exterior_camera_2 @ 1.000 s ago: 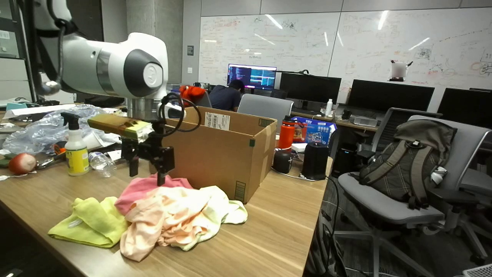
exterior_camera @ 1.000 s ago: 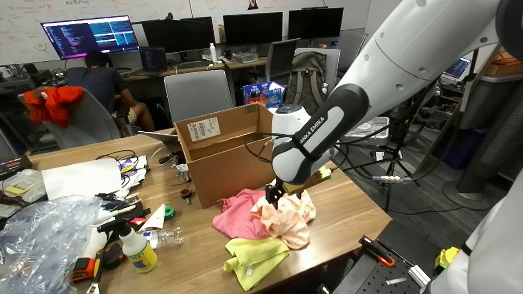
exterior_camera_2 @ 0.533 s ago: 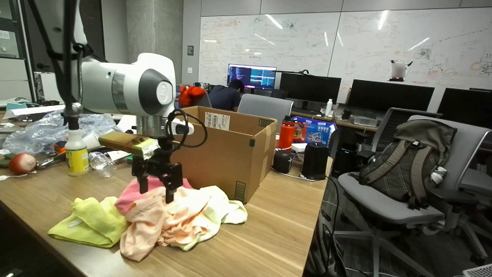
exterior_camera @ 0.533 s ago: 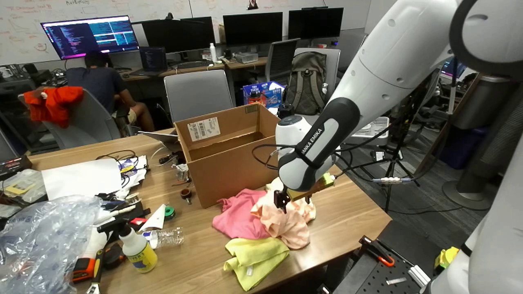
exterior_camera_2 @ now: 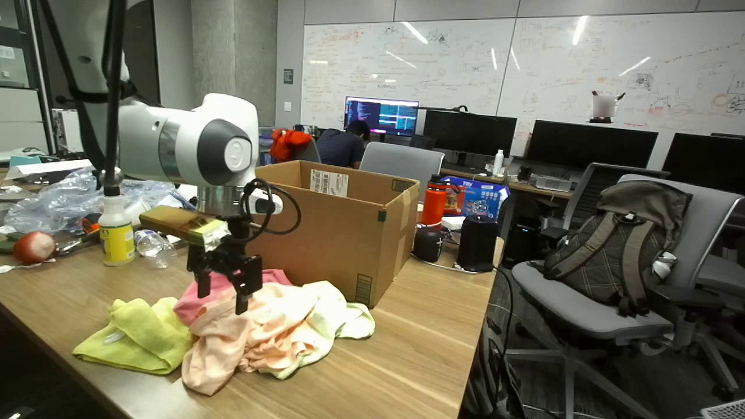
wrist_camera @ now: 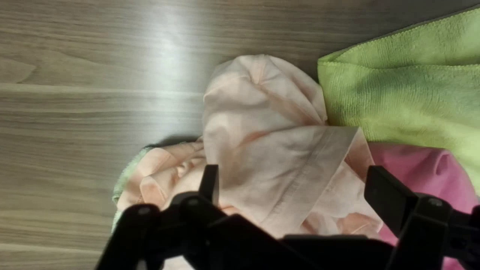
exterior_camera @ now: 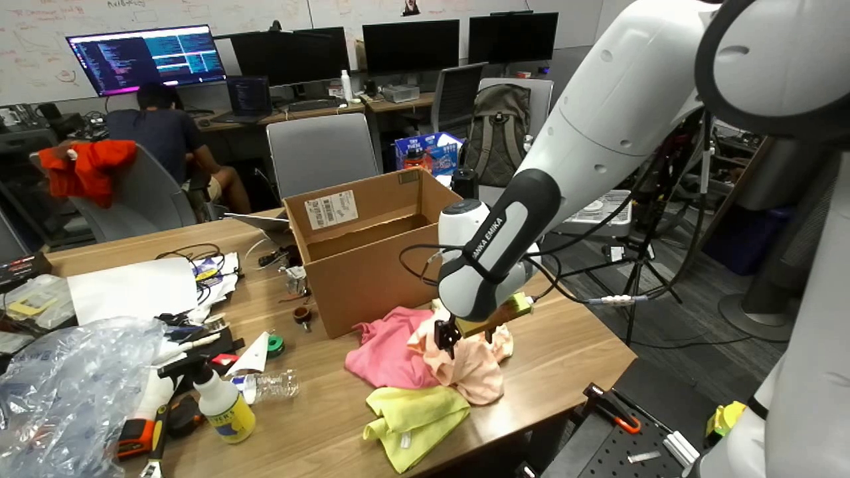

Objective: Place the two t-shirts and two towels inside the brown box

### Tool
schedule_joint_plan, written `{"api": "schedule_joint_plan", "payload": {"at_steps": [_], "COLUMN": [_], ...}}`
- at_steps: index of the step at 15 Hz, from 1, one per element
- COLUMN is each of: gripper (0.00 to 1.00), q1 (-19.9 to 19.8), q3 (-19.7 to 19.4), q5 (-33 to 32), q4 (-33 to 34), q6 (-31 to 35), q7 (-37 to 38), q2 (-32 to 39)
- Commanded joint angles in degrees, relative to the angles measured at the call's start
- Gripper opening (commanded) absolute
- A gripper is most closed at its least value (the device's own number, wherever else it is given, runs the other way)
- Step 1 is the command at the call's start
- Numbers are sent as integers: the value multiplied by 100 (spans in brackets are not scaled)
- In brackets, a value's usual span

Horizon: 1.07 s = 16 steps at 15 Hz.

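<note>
Right under the claw (wrist_camera: 294, 183), framed between its jaws, lies the peach shirt (wrist_camera: 262, 150), crumpled on the wooden counter (exterior_camera_2: 430, 337). A stitched band of it crosses the gap. The jaws stand wide apart with nothing in their grip; whether they brush the fabric I can't tell from where I am. A pale yellow-green cloth (exterior_camera_2: 343, 314) pokes out from beneath the peach shirt, the pink cloth (exterior_camera: 388, 348) is bunched up against it, and the lime towel (exterior_camera: 418, 418), loosely folded, touches both pink and peach. All four are on the counter, outside the brown box (exterior_camera_2: 317, 227), which stands open-topped just behind them.

On the white arm (exterior_camera: 597, 126) above, I can read "ANKA EMIKA", the first letters hard to see. A white sticker (exterior_camera: 331, 209) on the inside of the box's far wall has print too small for me. Farther along the counter, a spray bottle (exterior_camera_2: 115, 226) wears a yellow label (exterior_camera: 232, 419); I make out an ending like "ER'S" and little more. Beyond the box, a blue carton (exterior_camera: 446, 158) says "TRY THESE". Past that, a lit monitor (exterior_camera: 147, 60) shows lines of text I can't follow, and the whiteboard (exterior_camera_2: 559, 70) behind it is covered in faint handwriting.
</note>
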Motion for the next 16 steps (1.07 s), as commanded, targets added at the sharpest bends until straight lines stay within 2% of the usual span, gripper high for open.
{"api": "schedule_joint_plan", "payload": {"at_steps": [1,5,11,16], "gripper": [100,100,100,100], "q1": [5,76,246,411], "q3": [95,-37,-392,-666], "q5": [399,293,75,-25], "q4": [190,282,398,410], "q6": [91,242,992,1088], "q7": [-406,-340,-168,-133], "q2": [231,431,669,809]}}
